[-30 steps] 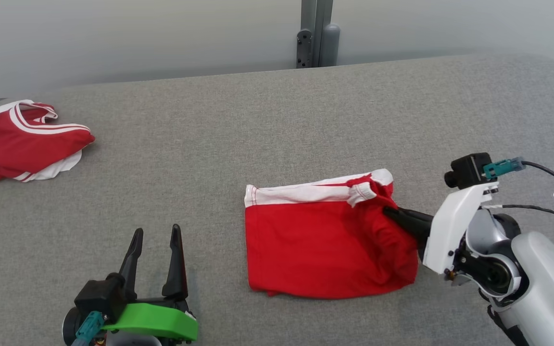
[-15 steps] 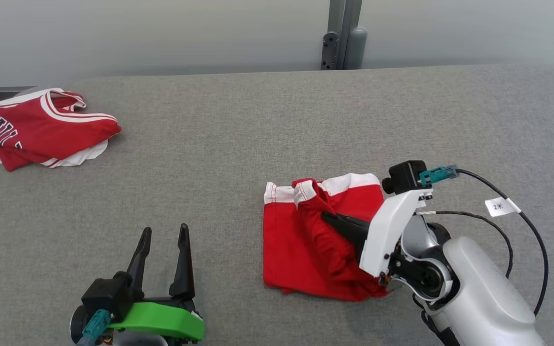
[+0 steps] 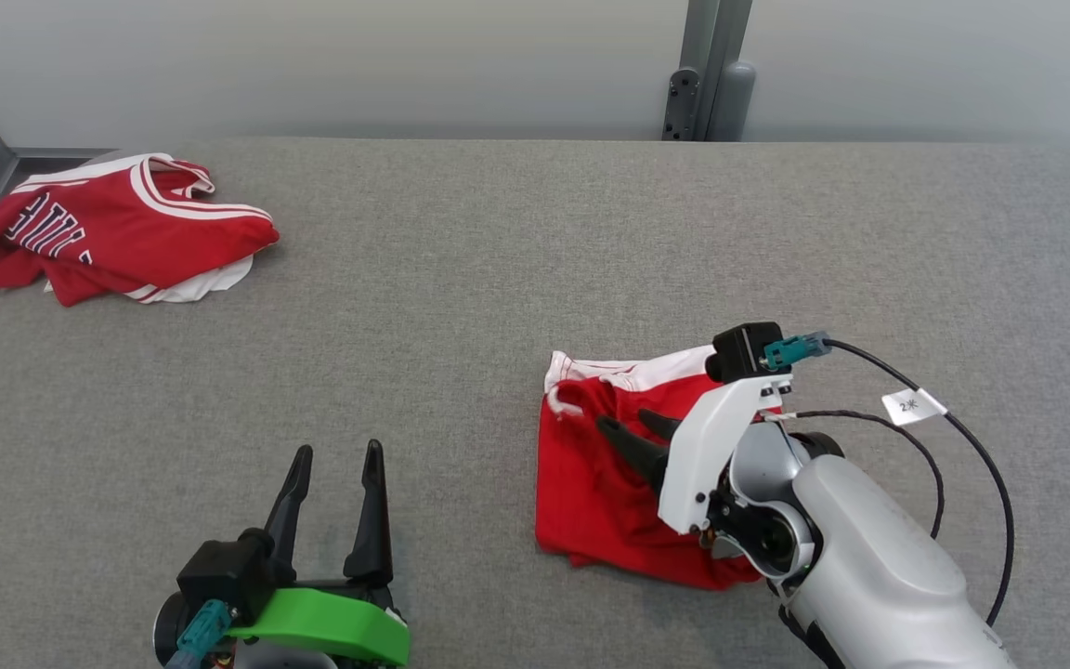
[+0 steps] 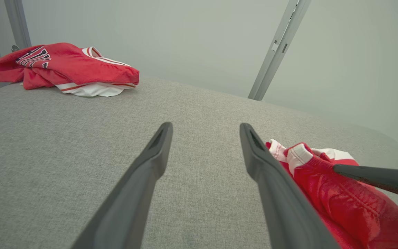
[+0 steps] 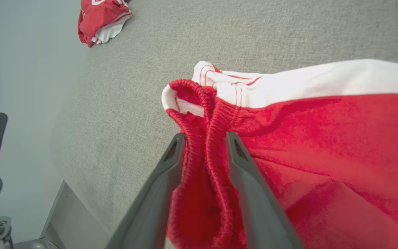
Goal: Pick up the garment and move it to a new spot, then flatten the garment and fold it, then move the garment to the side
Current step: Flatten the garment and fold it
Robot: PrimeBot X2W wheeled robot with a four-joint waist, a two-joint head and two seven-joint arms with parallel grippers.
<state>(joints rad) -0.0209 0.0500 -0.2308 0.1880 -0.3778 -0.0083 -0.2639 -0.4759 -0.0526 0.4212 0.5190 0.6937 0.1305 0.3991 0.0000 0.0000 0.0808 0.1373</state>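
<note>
Right of centre on the grey surface (image 3: 461, 279): shorts (image 3: 591, 506), mid-fold.
Being released at the waistband by the right gripper (image 3: 623, 420), edge doubled toward frame left; left gripper (image 3: 338, 450) spread, idle, lower left. Judged next: let go fully, then shift aside.

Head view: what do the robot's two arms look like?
Each tool has two long dark tapering fingers. The left tool sits on a bright green plastic mount with a teal connector. The right tool has a white angled bracket, a small black cube camera with a teal plug, thin black cables, a white paper tag and a rounded silver-grey forearm.
</note>
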